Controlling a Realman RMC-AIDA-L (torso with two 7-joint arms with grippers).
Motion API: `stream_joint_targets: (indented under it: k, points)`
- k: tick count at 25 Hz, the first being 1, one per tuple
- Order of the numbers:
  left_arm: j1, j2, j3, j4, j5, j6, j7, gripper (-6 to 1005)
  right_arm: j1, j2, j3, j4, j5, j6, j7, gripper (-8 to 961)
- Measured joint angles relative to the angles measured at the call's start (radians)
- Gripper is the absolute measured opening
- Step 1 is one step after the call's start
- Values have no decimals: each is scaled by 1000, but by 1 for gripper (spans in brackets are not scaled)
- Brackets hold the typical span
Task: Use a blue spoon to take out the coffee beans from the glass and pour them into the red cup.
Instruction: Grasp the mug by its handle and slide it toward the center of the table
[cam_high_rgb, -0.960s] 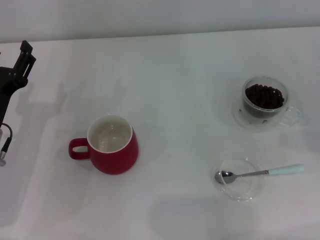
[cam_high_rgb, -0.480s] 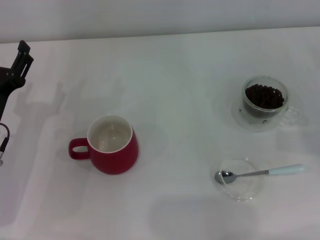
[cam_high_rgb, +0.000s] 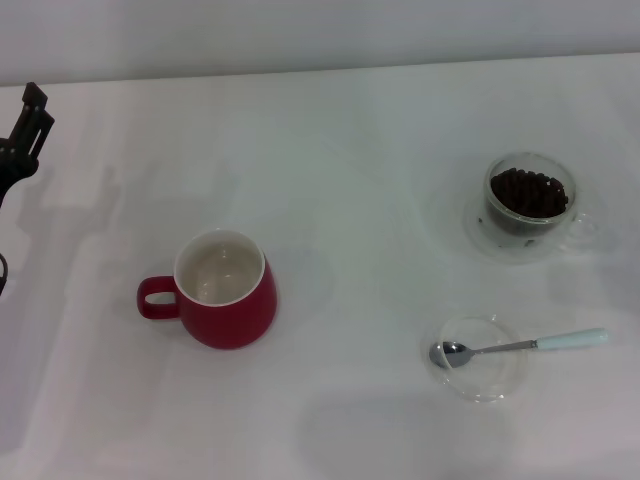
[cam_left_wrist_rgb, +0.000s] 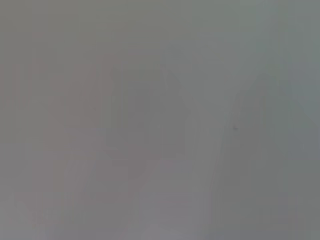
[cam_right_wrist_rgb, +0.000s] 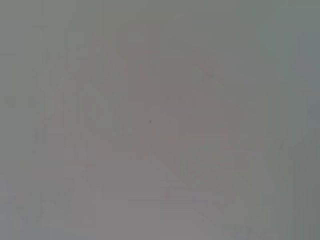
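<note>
In the head view the red cup (cam_high_rgb: 228, 291) stands at the left centre of the white table, handle to the left, cream inside empty. The glass (cam_high_rgb: 529, 197) holding the coffee beans (cam_high_rgb: 529, 191) stands at the right back. The blue spoon (cam_high_rgb: 520, 346) lies at the right front, its metal bowl resting in a flat clear saucer (cam_high_rgb: 475, 359), its pale handle pointing right. My left gripper (cam_high_rgb: 25, 125) is at the far left edge, far from everything. My right gripper is out of view. Both wrist views show only blank grey surface.
The white table (cam_high_rgb: 340, 180) ends at a pale wall at the back. A wide bare stretch lies between the red cup and the glass.
My left gripper has drawn back to the left, toward the picture's edge. The cup, glass, saucer and spoon have not moved.
</note>
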Motion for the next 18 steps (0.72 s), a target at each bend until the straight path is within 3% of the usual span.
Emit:
stream_joint_targets:
  k: [8,18]
  points:
    - [29,0,6,25,4,-22,0,834,-14,0,-67,12,-1,66,80,828]
    - [43,3,3,112,3,-132,0,834,-165,-8,-98,-50,-2,242,637,828]
